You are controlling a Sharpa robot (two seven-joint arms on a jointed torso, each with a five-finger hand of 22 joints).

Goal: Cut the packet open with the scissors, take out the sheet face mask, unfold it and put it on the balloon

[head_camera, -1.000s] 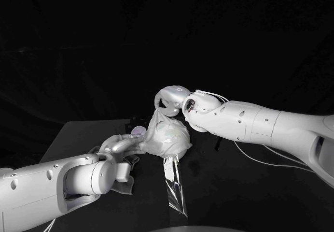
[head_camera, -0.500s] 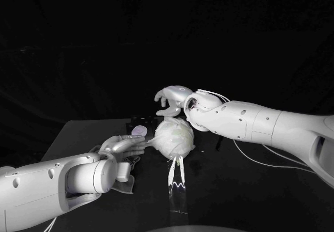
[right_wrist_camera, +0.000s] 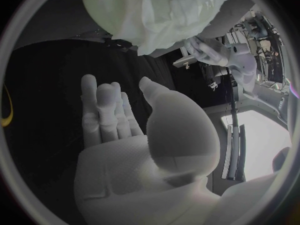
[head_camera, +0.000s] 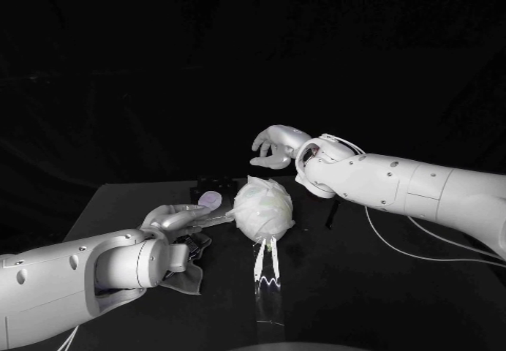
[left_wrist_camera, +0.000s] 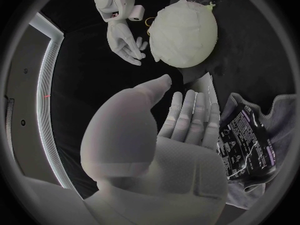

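On the black tabletop (head_camera: pixel 369 292), the balloon (right_wrist_camera: pixel 103 2) stands as the middle of everything, and the mask (right_wrist_camera: pixel 181 12) lies draped over it in soft folds, so the task's thing is already where it belongs. The placing itself looks done, with at most some smoothing left. The right hand (head_camera: pixel 276 146) hovers above the balloon and a little to its far side, clear of it, with fingers loosely parted and nothing in them. That height probably keeps it from dragging the sheet askew. The left hand (head_camera: pixel 181 216) is raised, just beside the balloon's left flank, with its palm turned toward it, fingers stretched out flat and also empty. It seems posted there to steady the balloon should it roll. The packet (left_wrist_camera: pixel 247 145), dark and printed, lies crumpled beside that hand, further from the balloon. Pale strips (head_camera: pixel 264 267) trail from under the balloon's near side across the tabletop. I cannot tell what they are.
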